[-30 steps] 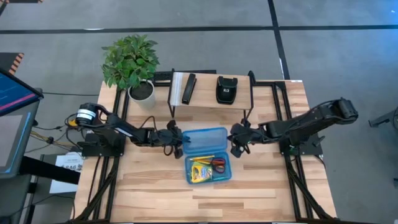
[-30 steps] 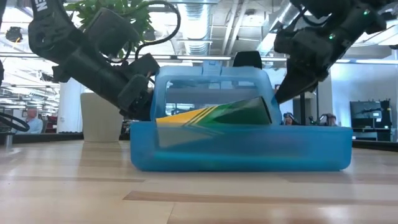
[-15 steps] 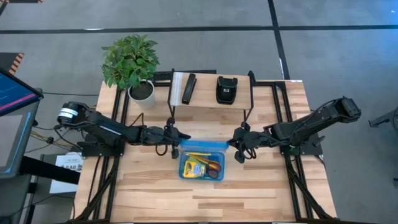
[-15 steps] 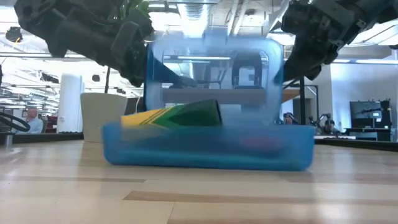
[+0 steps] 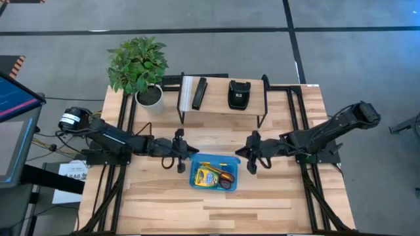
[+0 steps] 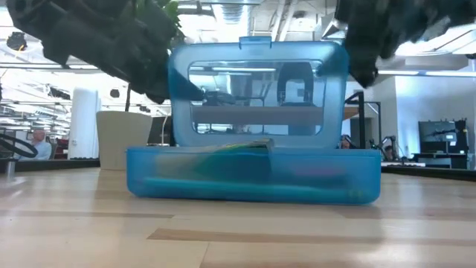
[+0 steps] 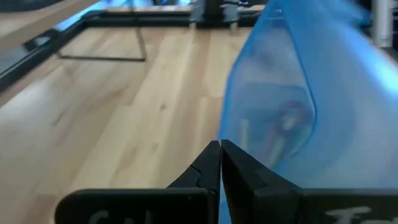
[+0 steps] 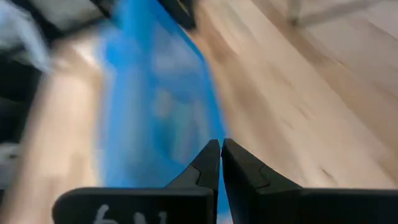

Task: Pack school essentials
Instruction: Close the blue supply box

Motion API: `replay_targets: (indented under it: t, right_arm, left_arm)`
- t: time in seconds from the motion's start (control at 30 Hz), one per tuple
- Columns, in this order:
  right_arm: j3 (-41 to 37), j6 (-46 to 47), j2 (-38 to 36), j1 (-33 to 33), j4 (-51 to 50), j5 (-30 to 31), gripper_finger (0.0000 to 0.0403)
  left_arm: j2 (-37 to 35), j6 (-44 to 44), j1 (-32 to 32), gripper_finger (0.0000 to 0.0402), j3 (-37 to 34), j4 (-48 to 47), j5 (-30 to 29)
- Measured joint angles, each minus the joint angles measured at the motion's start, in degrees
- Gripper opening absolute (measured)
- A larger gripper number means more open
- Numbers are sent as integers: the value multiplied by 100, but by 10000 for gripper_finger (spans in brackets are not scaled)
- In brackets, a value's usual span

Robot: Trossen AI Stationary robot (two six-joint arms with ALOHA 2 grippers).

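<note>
Blue plastic box sits at centre of the bench, just below the middle of the high view. Lid stands upright along the far edge, seen square-on in the low view. Inside the tray: yellow-green crayon box at left, red-handled scissors at right, pencils along the upper wall. All lying below the rim, except the crayon box, tilted with its edge just above it.

Left gripper hovers just beside the box's upper-left corner; jaws pressed together, holding nothing. Right gripper hovers just beside the upper-right corner; jaws close to touching, nothing seen pinched between them. Both flank the lid, one at each end. Wrist views show the blue lid to one side and bare wood on the other; contact with the lid cannot be told.

Handling, as judged: contents are light and rigid, loose in the tray, apt to slide if the box is jolted. Box itself is thin, smooth plastic, likely slippery and easy to shove across bare wood. Lid hinges at the back; best taken at its top edge or pushed from behind near the corners, with the tray braced.
</note>
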Motion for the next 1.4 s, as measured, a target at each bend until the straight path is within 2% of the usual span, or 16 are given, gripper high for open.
replay_targets:
  t: [0.13,0.27,0.57,0.73,0.9,1.13,1.4]
  right_arm:
    - [0,-131,32,341,866,-23,43]
    - [-1,-189,367,637,1519,-5,43]
    - [-2,-310,2209,823,3744,37,43]
    - [198,-408,3042,821,4581,37,43]
    - [455,-523,3533,929,4728,-13,43]
    - [647,-502,3887,1132,4741,-46,43]
    - [640,-269,3891,1200,4258,-7,43]
  left_arm:
    - [0,-36,-360,2,0,168,6]
    - [0,-210,-759,2,0,183,-13]
    - [16,-645,-1562,2,-2,326,-613]
    - [334,-932,-1886,2,-4,629,-950]
    - [942,-1006,-2073,2,-9,1400,-939]
    - [1661,-1002,-2094,2,-9,2523,-579]
    - [2137,-1323,-2094,2,-7,2614,-452]
